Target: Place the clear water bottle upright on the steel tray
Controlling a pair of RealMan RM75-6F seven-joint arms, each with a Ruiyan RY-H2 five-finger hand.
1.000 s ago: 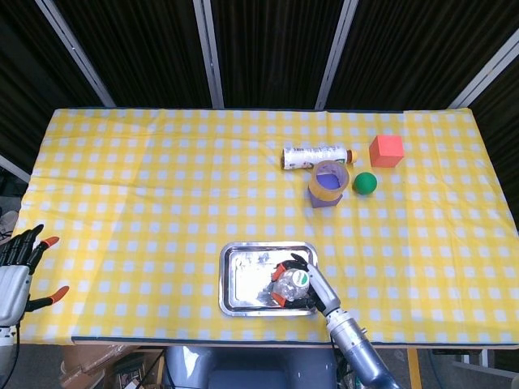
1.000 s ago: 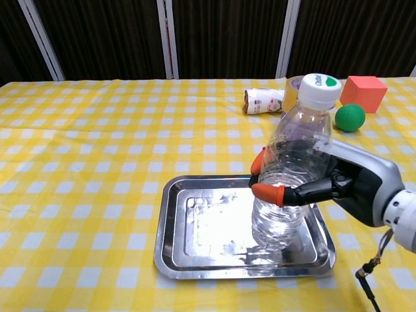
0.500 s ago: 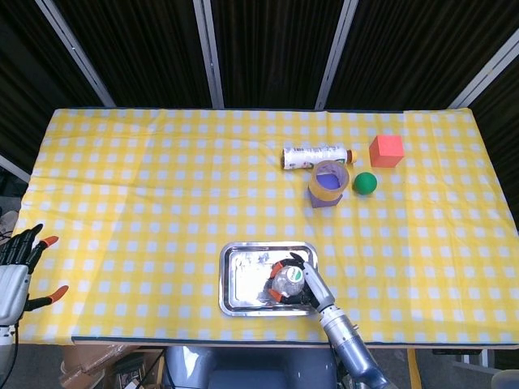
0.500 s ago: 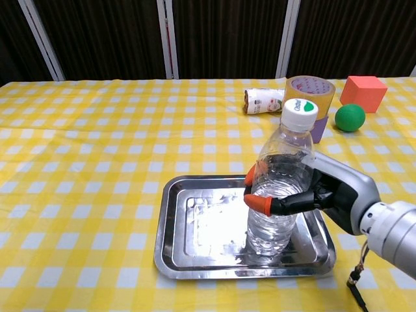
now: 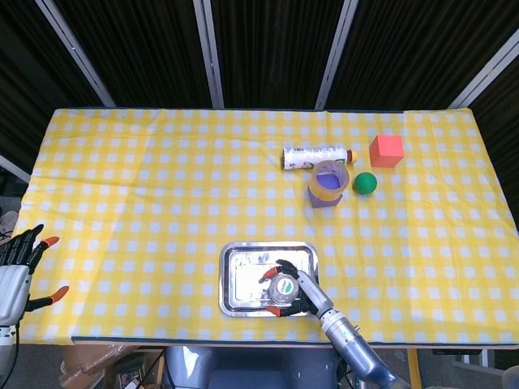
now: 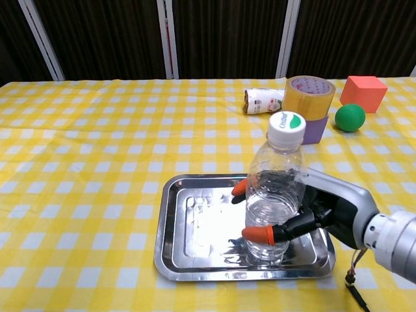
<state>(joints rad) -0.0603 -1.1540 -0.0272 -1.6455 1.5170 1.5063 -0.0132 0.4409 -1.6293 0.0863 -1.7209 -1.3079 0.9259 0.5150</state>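
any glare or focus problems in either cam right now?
Chest view: bright glare washes out the floor of the steel tray, and the clear water bottle shows highlights; focus is sharp. Head view: even light, the tray has milder reflections, the backdrop is very dark, no visible blur.

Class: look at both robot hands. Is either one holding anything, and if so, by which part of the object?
The right robot hand has opened around the clear water bottle and no longer grips it; the bottle is upright on the steel tray. The left robot hand holds nothing.
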